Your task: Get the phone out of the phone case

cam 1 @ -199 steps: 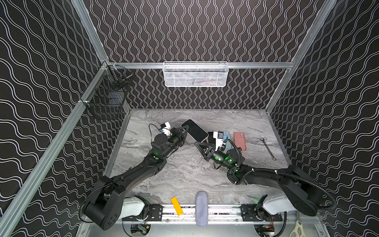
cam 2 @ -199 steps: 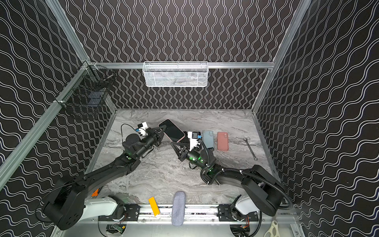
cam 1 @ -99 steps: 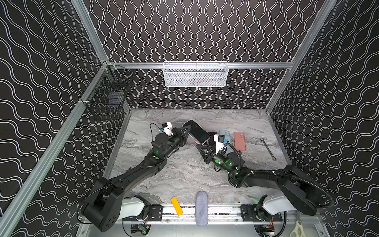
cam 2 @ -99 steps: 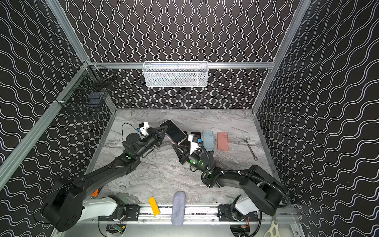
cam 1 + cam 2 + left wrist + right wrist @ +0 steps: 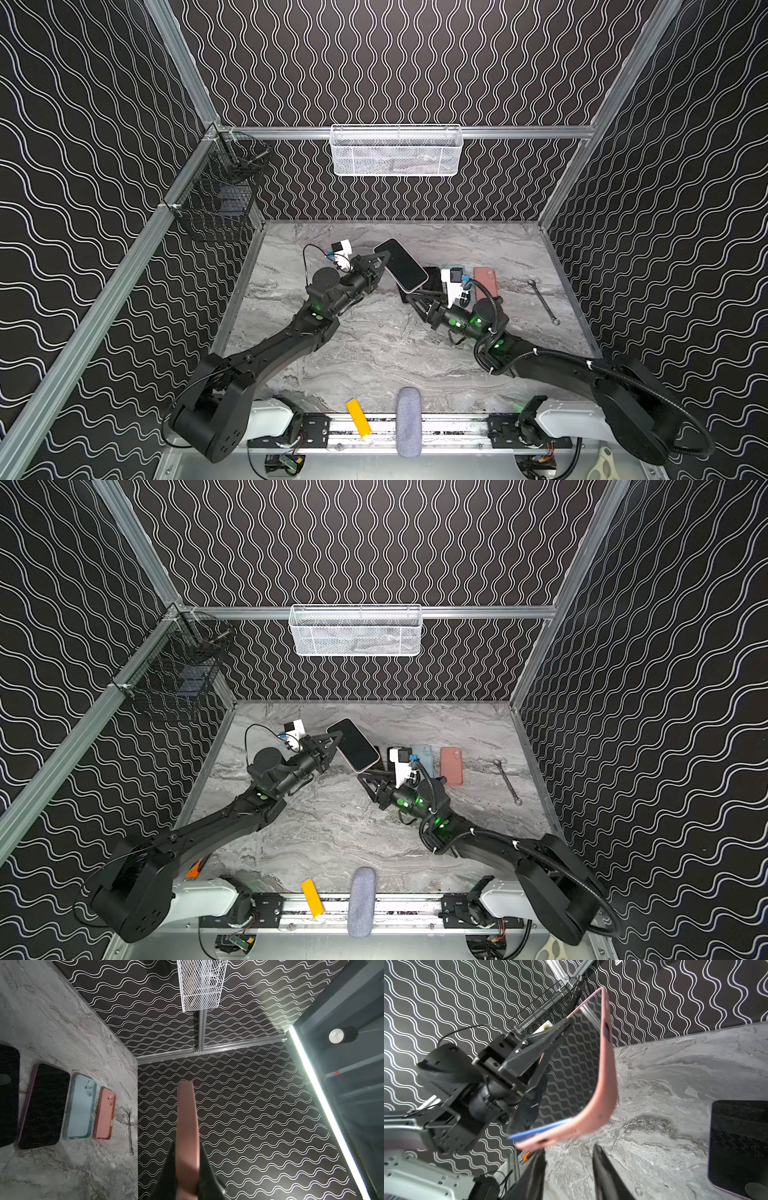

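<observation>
My left gripper (image 5: 382, 262) clenches the phone (image 5: 401, 266) aloft so my right gripper (image 5: 569, 1151), released at 6 o'clock, can peel the case (image 5: 607, 1084).

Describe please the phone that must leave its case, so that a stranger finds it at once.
Over the grey marble table, find the left claw. It is shut on a phone in a pink case, screen dark. Alone among the flat cases nearby, this one is held up and tilted.

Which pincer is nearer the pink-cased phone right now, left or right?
Left. The left pincer is clamped on one edge of the phone, holding it up. The right pincer stands open just short of its near corner, apparently not touching.
</observation>
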